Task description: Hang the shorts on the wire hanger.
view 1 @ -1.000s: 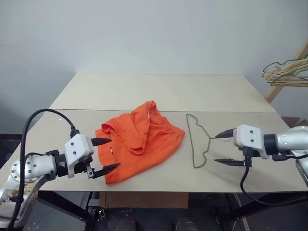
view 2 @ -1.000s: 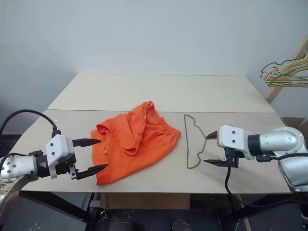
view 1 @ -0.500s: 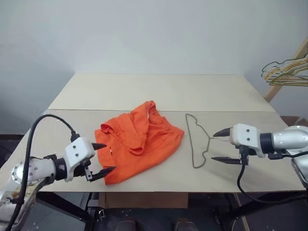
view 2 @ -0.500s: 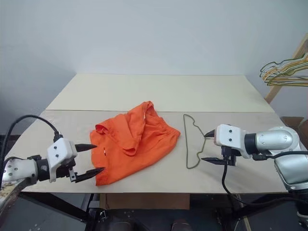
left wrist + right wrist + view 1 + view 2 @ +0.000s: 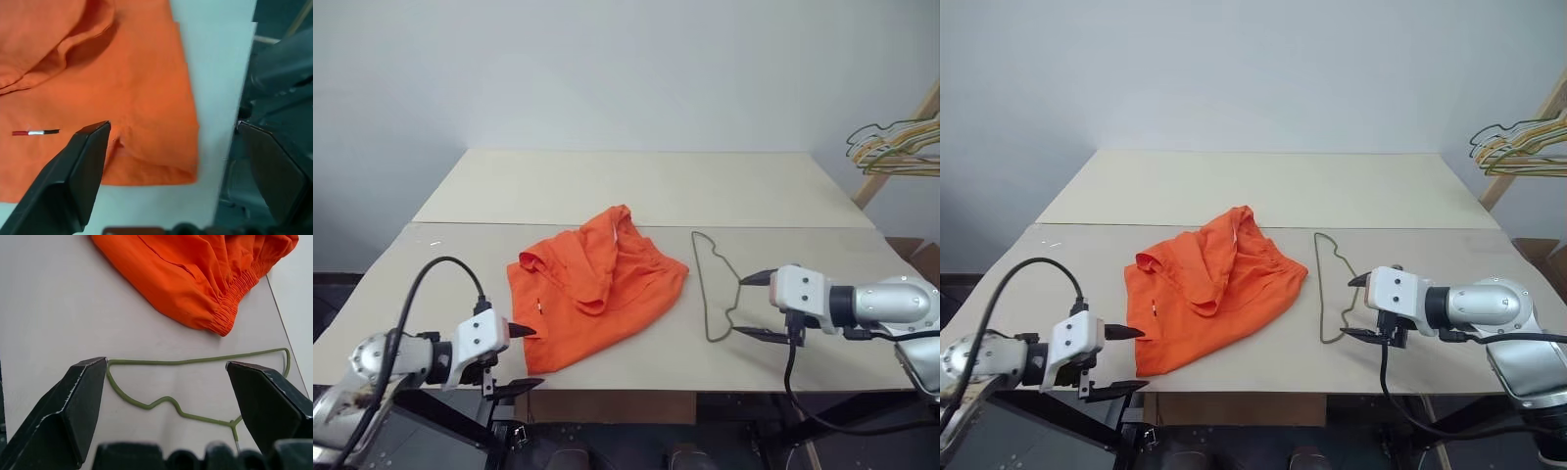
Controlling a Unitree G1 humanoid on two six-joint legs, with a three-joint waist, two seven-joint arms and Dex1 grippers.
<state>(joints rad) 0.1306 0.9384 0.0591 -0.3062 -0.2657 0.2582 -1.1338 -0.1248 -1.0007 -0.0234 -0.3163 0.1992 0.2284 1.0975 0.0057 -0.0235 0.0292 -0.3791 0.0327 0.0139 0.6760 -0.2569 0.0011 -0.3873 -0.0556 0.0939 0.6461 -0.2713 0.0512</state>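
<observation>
The thin grey-olive wire hanger (image 5: pixel 712 287) lies flat on the beige worktop (image 5: pixel 636 191), long axis front-to-back, hook toward the spread right hand (image 5: pixel 751 305). Crumpled bright orange fabric shorts (image 5: pixel 592 287) lie beside it; the left hand (image 5: pixel 520 358) is spread too.

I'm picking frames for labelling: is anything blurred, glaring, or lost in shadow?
Left eye view: soft even light, no glare; the bright orange fabric shorts cast only a faint shadow on the beige table. Left wrist view: the nearby black fingers look soft. Right wrist view: the thin olive wire hanger reads crisp.
</observation>
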